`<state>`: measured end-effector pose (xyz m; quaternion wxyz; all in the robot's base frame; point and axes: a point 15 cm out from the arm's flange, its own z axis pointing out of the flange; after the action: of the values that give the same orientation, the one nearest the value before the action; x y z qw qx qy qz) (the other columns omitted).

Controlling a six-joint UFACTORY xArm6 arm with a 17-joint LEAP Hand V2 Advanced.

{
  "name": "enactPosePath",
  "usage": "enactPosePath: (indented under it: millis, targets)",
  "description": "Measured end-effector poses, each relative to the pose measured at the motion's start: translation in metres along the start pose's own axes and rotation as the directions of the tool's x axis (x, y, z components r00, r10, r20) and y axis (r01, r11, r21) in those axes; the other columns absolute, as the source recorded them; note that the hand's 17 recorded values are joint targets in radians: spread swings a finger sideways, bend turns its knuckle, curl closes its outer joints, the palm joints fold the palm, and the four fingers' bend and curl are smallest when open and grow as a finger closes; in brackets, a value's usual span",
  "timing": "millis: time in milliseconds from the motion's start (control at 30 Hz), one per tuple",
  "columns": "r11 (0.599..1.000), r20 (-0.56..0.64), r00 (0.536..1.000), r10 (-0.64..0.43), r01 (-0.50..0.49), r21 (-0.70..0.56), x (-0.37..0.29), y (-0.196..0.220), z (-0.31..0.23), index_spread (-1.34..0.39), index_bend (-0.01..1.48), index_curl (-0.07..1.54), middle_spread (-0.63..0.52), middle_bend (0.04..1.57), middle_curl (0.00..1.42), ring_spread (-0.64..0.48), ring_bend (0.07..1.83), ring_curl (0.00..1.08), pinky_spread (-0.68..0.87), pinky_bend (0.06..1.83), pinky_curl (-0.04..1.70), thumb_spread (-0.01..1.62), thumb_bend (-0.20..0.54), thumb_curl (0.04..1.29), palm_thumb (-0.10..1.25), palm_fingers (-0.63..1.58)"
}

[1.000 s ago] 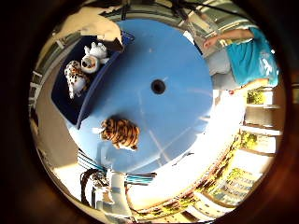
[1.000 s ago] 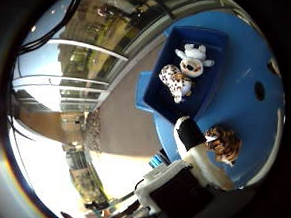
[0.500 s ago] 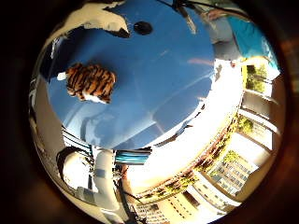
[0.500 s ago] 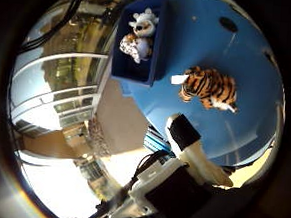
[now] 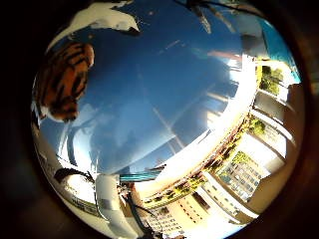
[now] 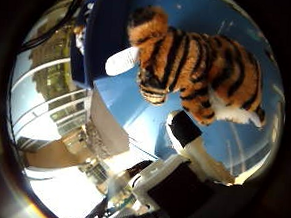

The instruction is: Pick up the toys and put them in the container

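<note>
White and black hand point(image 6: 192, 162), black-capped white fingertip point(image 6: 183, 127), boxy black palm block below, rounded white finger segment point(image 5: 110, 201) with teal strip beside it

— What's the tiger point(image 6: 203, 73) made of?
— Shaggy striped plush, matt.
— And the surface point(image 5: 164, 99)?
— Smooth blue, glossy, throwing glare. The hand point(image 6: 193, 147) looks like hard plastic.

It is an indoor room with large windows, because beside the round blue table point(image 5: 164, 99) one sees window frames and, through the glass, tall city buildings point(image 5: 234, 174) and bright daylight.
</note>
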<state>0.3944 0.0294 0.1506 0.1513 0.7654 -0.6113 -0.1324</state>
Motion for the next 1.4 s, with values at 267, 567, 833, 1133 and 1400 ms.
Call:
enactPosePath:
  millis: [267, 567, 833, 1133, 1400]
  targets:
    - [0.996, -0.117, 0.993, -0.019, 0.008, -0.089, 0.000, 0.001, 0.023, -0.02, 0.14, 0.22, 0.04, 0.36, 0.40, 0.27, 0.77, 0.35, 0.48, 0.82, 0.28, 1.11, -0.028, 0.36, 0.56, 0.73]
    - [0.998, -0.158, 0.986, -0.049, 0.041, -0.052, -0.001, 0.001, 0.005, -0.34, 0.21, 0.16, -0.11, 0.89, 0.71, 0.07, 1.26, 0.59, 0.39, 1.12, 0.47, 1.07, 0.020, 0.45, 0.80, 1.07]
    - [0.998, -0.156, 0.987, -0.033, 0.041, 0.049, 0.000, 0.015, -0.042, -0.59, 0.38, 0.11, -0.17, 1.09, 0.88, -0.02, 1.34, 0.67, 0.30, 1.32, 0.62, 1.05, 0.052, 0.59, 0.98, 1.06]
    - [0.994, -0.135, 0.987, -0.088, 0.096, 0.058, -0.015, 0.077, -0.098, -0.83, 0.58, 0.06, -0.19, 1.14, 1.00, -0.06, 1.40, 0.72, 0.24, 1.38, 0.73, 1.05, 0.001, 0.69, 0.99, 0.98]
    - [0.977, -0.116, 0.984, -0.135, 0.152, 0.151, -0.044, 0.108, -0.179, -0.95, 0.69, 0.02, -0.20, 1.16, 1.05, -0.07, 1.43, 0.74, 0.22, 1.39, 0.78, 1.05, -0.013, 0.76, 0.99, 0.95]
